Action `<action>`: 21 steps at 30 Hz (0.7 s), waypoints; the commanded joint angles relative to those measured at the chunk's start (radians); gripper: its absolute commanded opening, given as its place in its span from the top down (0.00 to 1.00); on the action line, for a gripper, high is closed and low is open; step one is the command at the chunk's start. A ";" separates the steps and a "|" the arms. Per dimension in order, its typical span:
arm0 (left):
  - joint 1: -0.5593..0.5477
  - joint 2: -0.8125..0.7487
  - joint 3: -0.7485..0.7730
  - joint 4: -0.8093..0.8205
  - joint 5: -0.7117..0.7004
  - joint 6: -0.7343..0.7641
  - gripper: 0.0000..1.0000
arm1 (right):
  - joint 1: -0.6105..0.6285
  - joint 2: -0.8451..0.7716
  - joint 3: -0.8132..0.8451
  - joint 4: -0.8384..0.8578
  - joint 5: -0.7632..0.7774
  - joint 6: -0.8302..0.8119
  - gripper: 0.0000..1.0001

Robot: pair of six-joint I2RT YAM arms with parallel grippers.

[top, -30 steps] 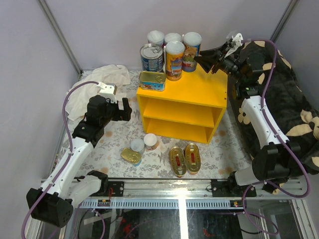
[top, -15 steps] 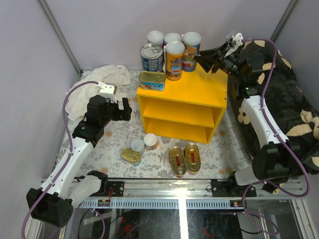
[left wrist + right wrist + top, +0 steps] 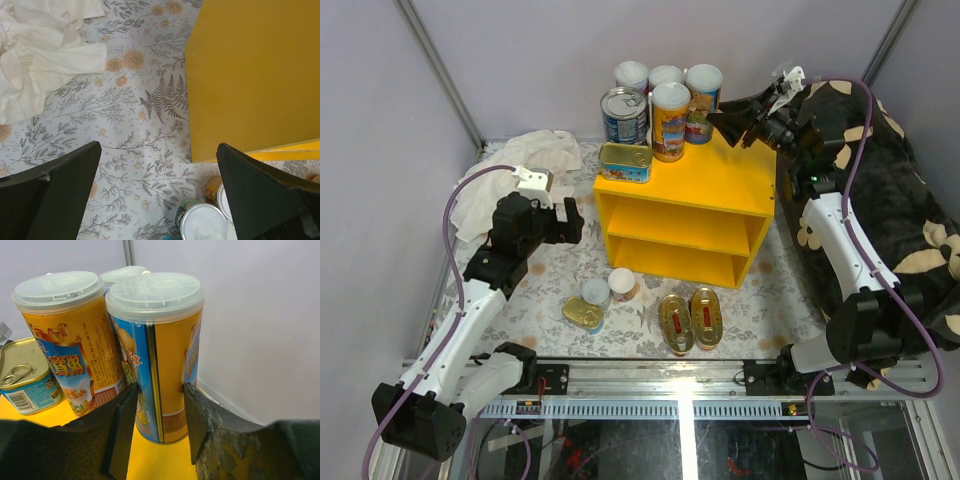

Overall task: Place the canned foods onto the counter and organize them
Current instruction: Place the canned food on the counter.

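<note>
Almost nothing had moved since the earlier frame: your right pincer had edged a shade toward the rear, and every can stood where it had been. Its jaw tips were at the near face of the rightmost tall can, about halfway up, pads at or just off its wall. You could not tell whether they gripped it. That can stood upright at the rear of the yellow tabletop, close beside a second tall can. Your left pincer hung wide open and empty over the floral floor, just beside the unit's left wall.

Caution: a pad dragging on withdrawal would probably tip the tall can into its neighbours or over the rear edge. Two oval tins, two round tins and a gold tin lay on the floor before the unit, not yet placed.

A white cloth lay crumpled at rear left and a dark flowered cushion at right, with plain grey walls behind.
</note>
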 commanded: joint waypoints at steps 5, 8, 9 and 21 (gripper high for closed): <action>0.006 -0.035 -0.010 0.069 0.007 0.003 0.00 | 0.042 -0.019 0.044 -0.063 -0.011 0.011 0.45; 0.005 -0.039 -0.006 0.067 0.016 0.001 0.00 | 0.042 -0.017 0.049 -0.079 -0.003 0.007 0.39; 0.005 -0.040 -0.004 0.065 0.020 0.001 0.00 | 0.042 -0.019 0.050 -0.087 0.008 0.004 0.38; 0.005 -0.085 0.008 0.030 0.076 -0.048 0.00 | 0.041 -0.125 0.048 -0.278 0.294 -0.079 0.00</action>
